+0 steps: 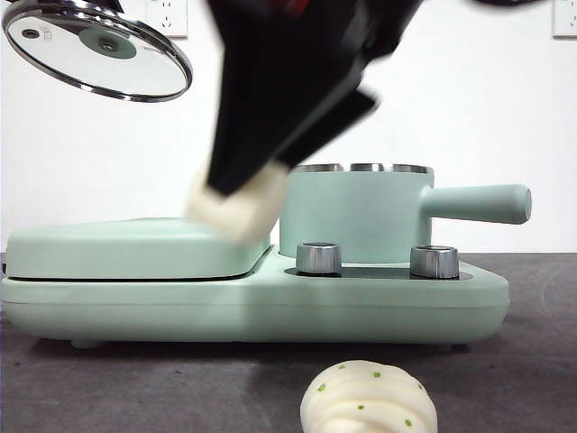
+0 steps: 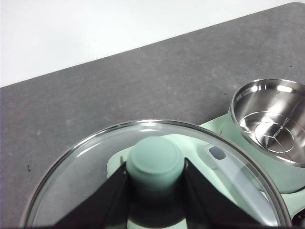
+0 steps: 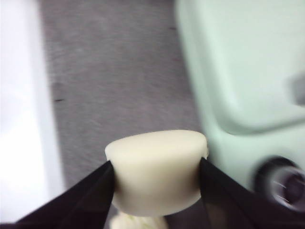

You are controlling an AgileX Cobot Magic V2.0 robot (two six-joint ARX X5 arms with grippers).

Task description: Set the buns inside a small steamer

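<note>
Lid (image 2: 157,200) hangs clenched by its knob in the left gripper (image 2: 155,183), leaving the steamer (image 2: 274,129) uncovered. Right gripper (image 3: 156,179) grasps the plain bun (image 3: 156,171), presumably bound for it.

Behind your workspace you have a plain white wall (image 1: 505,108), evenly lit, with no strong shadow on it. Two white power sockets sit high on it, one (image 1: 168,16) near the upper left and one (image 1: 564,16) cut by the right edge. Your desk (image 1: 162,388) is a dark grey, slightly speckled matte surface, meeting the wall in a straight line.
</note>
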